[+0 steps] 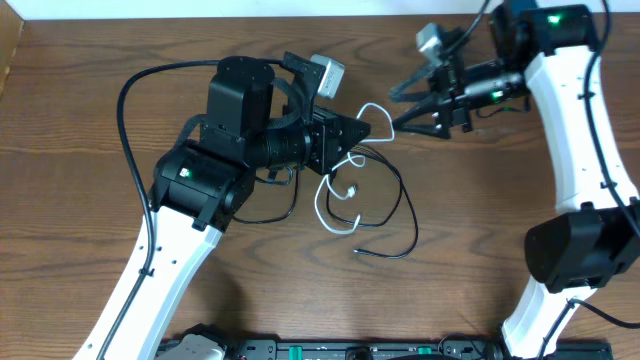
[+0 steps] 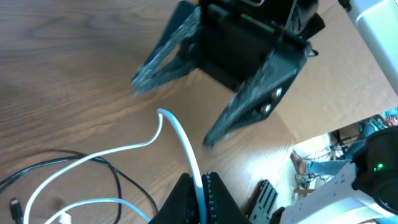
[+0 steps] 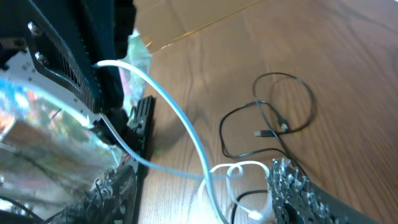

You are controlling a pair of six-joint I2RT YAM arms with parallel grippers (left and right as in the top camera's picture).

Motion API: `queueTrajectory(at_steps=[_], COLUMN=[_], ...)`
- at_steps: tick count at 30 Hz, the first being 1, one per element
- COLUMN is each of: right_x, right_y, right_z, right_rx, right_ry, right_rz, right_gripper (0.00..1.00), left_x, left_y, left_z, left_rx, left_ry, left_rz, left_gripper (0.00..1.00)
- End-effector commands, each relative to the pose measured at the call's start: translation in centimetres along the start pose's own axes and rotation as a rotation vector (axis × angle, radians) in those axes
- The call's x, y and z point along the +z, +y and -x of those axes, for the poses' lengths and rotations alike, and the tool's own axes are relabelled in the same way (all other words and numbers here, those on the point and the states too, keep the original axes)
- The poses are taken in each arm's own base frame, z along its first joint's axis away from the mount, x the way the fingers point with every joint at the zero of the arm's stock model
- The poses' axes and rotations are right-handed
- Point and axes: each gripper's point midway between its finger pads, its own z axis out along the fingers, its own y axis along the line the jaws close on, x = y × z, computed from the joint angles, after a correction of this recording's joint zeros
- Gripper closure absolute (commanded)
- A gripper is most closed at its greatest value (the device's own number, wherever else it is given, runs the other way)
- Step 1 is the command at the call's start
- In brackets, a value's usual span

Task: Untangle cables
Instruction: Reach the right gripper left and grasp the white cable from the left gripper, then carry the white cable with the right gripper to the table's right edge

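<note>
Left gripper (image 2: 200, 182) clenched on white cable (image 2: 182, 138), arch raised off table (image 1: 80, 100). Right gripper (image 1: 392, 108) spread wide, empty, near arch. Black cable (image 1: 411, 228) overlaps white loops.

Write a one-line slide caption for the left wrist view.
Left fingers pinch the white cable while the right fingers stand open opposite, over the wooden table.

One white cable (image 1: 317, 205), at least two black cables (image 1: 414, 228).
All are plain-coloured; the tabletop (image 1: 80, 120) is warm brown wood grain with darker streaks running along it.
</note>
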Motion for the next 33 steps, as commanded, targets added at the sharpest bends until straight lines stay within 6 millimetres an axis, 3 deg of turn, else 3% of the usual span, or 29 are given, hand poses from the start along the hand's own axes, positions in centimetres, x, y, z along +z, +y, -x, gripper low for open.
queueTrajectory(at_steps=[1,5,8,15,16,17,19,23,28,31,33], right_x=[3.0,3.9,3.8,1.7,1.3,0.6,-0.2,-2.3,-8.1,-12.2,-16.2], right_y=[3.1,3.1,2.3,-0.6,-0.9,-1.8,-3.0,-5.8,-9.5,-11.1,-12.2], right_z=[1.4,1.8,2.2,3.8,4.3,5.4,6.5,9.4,12.4,12.4,11.6], right_rx=[-0.138,-0.121,-0.065,0.122,0.152,0.209,0.275,0.377,0.467,0.505,0.525], right_ry=[0.011,0.014,0.005,-0.071,-0.094,-0.137,-0.169,-0.257,-0.438,-0.521,-0.576], right_rz=[0.083,0.092,0.071,-0.004,-0.007,-0.017,-0.043,-0.154,-0.409,-0.549,-0.664], right_gripper=[0.44,0.85,0.99,0.99,0.99,0.99,0.99,0.99,0.99,0.99,0.99], left_x=[-0.4,-0.4,-0.4,-0.4,-0.4,-0.4,-0.4,-0.4,-0.4,-0.4,-0.4], left_y=[-0.9,-1.5,-1.5,-1.4,-1.4,-1.4,-1.5,-1.2,-1.1,-1.1,-1.1], left_z=[0.1,0.0,0.0,0.1,0.1,0.2,0.4,0.5,0.6,0.6,0.6], left_rx=[0.020,0.025,0.025,0.025,0.026,0.029,0.035,0.037,0.037,0.037,0.037], left_ry=[-0.003,0.004,0.004,0.001,0.000,-0.003,-0.010,-0.019,-0.020,-0.020,-0.020], left_rz=[-0.039,-0.075,-0.075,-0.067,-0.067,-0.068,-0.070,-0.052,-0.050,-0.049,-0.048], left_gripper=[0.92,0.92,0.93,0.90,0.84,0.68,0.59,0.55,0.54,0.55,0.54])
